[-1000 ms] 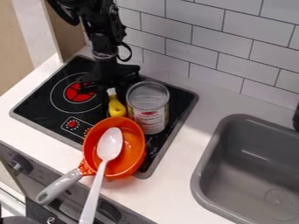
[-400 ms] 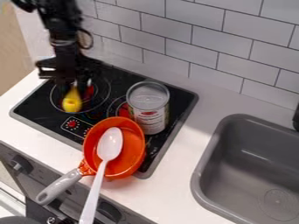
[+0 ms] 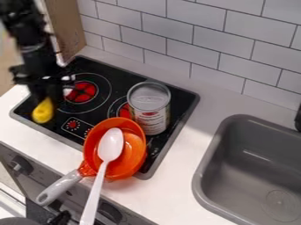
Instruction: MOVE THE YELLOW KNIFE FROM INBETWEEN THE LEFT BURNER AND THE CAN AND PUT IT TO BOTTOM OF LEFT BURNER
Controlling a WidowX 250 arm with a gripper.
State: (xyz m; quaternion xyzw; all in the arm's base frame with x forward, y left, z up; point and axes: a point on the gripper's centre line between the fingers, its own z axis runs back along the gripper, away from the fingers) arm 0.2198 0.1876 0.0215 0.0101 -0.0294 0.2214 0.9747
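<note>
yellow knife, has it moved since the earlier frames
Yes, the knife has moved left, away from the can, past the left burner.

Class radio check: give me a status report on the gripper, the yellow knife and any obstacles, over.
Gripper holding yellow knife, lower left of left burner. Pan and can off right, apparently not in the way.

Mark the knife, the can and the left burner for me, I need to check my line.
Knife [image 3: 42,113]: camera view, on its yellow lower end.
Can [image 3: 149,96]: camera view, on its top.
Left burner [image 3: 84,91]: camera view, on its red centre.
</note>
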